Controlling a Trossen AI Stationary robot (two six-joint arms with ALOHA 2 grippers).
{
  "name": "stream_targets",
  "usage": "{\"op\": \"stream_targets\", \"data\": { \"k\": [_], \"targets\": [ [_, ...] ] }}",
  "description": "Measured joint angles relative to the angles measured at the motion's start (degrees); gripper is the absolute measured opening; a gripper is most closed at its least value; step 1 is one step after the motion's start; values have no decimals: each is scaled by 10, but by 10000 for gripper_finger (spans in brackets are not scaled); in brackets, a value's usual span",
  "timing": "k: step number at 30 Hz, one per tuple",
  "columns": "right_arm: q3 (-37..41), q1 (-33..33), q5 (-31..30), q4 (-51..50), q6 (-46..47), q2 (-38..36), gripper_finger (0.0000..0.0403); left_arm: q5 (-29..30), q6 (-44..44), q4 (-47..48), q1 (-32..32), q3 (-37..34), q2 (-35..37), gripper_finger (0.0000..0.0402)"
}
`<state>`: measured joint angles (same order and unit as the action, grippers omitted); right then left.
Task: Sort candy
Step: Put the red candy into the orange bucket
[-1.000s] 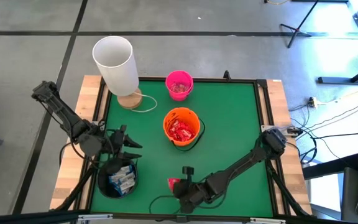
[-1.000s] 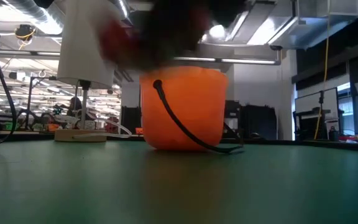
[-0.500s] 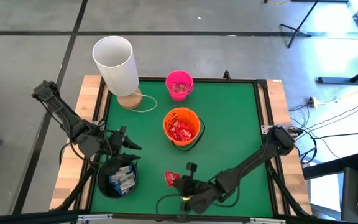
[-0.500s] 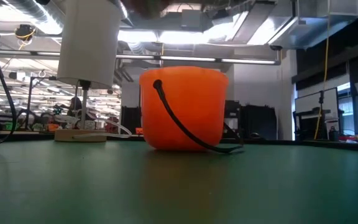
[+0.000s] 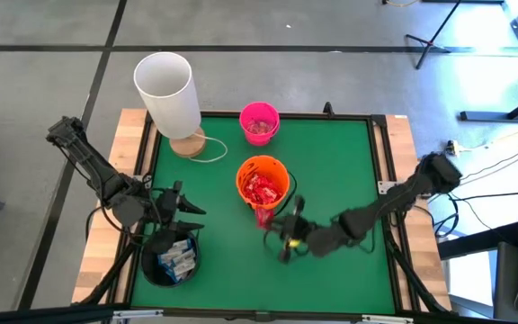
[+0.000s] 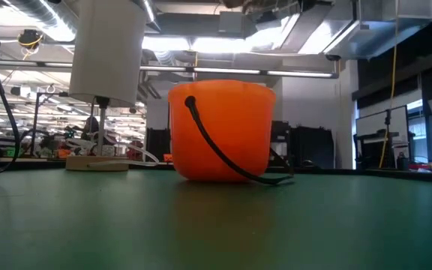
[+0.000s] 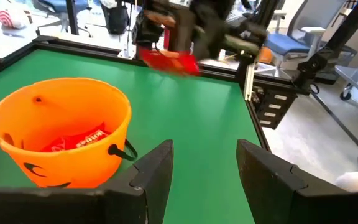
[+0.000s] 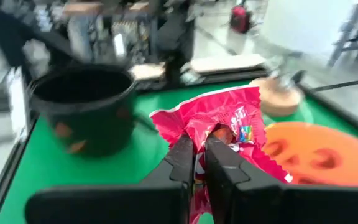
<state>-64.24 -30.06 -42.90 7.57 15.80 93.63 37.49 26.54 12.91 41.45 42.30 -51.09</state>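
The right arm reaches in from the right edge of the high view, its elbow at mid-right and its forearm stretching leftward to the frame's centre, where the right gripper [image 5: 281, 236] is raised above the table with its two dark fingers [image 8: 180, 163] pinched almost together on a red candy packet [image 8: 219, 127]. The left arm comes in from the left edge and bends toward lower left, where the left gripper [image 5: 180, 210] waits, fingers [image 7: 157, 169] spread apart and holding nothing.
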Motion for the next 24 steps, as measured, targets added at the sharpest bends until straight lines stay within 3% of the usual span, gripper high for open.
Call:
{"op": "stream_targets", "data": {
  "k": [4, 10, 14, 19, 24],
  "targets": [
    [31, 66, 22, 0, -11, -35, 20, 7, -2, -2, -1, 0, 0, 167],
    [36, 169, 161, 1, 3, -36, 24, 8, -3, -2, -1, 0, 0, 167],
    [37, 209, 201, -17, 24, -26, 32, 8, -1, -1, -1, 0, 0, 167],
    [37, 241, 287, -20, 66, -27, 61, 5, 5, -3, 0, 0, 0, 167],
    [37, 241, 292, -20, 65, -27, 113, 5, 17, -5, 0, 0, 0, 167]
  ]
}}
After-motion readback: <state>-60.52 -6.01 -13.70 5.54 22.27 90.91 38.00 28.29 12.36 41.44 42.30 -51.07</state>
